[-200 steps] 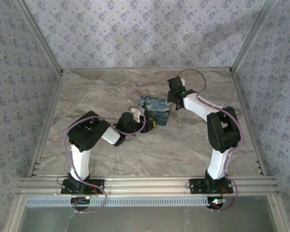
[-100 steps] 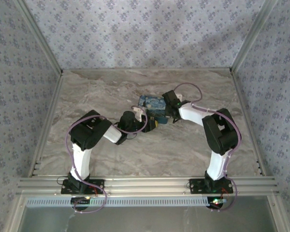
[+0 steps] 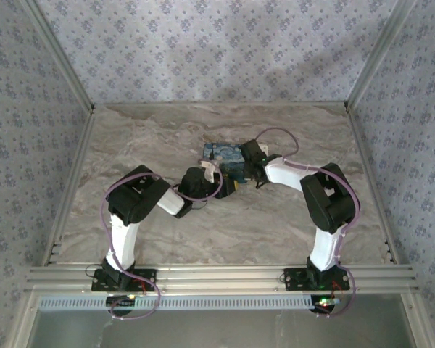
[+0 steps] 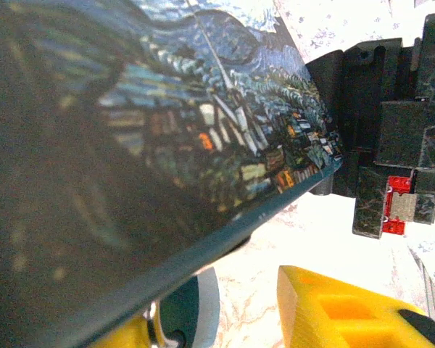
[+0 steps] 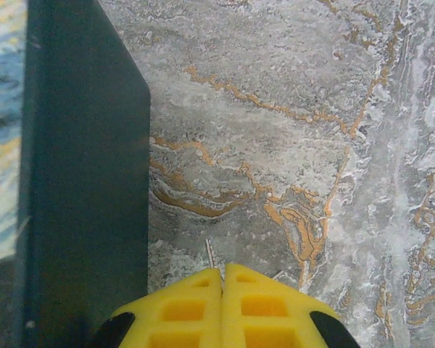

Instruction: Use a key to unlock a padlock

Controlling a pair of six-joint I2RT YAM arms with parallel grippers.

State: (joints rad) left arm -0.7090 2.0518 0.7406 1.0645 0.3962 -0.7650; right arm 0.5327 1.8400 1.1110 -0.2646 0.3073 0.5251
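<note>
Marble counter [image 3: 152,138], painted tin [image 3: 221,152].
We see left end effector [image 4: 235,315] parted, right end effector [image 5: 222,275] clenched beside the tin.

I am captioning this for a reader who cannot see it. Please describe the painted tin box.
Start from the marble table and look at its middle, where the left gripper and right gripper converge. The tin box sits there. It alone carries a swirly blue night-sky painting; the fingers beside it are plain yellow.
</note>
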